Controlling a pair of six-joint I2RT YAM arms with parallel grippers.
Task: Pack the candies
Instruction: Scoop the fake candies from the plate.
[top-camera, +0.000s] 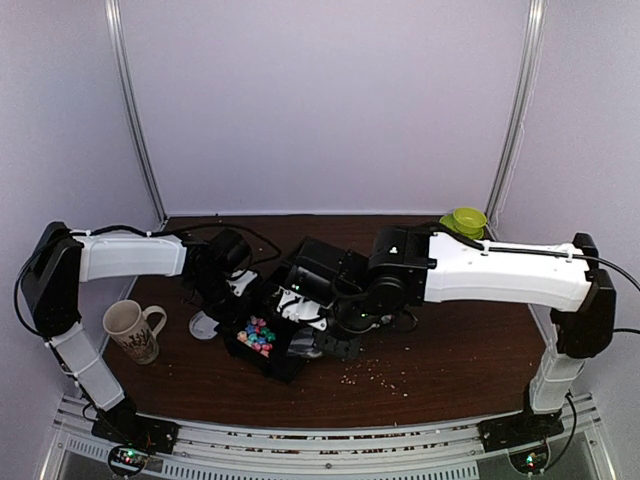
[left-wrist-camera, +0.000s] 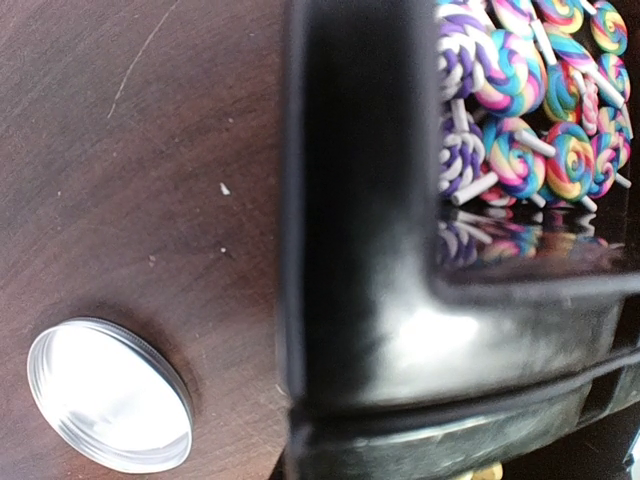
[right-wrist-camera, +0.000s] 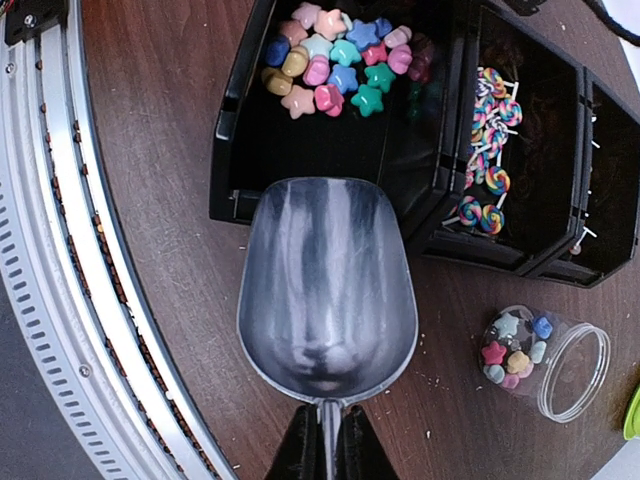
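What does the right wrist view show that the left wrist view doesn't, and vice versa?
Right wrist only: an empty metal scoop in the right gripper, jaws shut on its handle; pastel star candies in an end compartment; a clear jar standing upright with a few candies inside.
Left wrist only: a round metal lid lying flat.
Both: the black tray, the swirl lollipops in one compartment, the dark wooden table.
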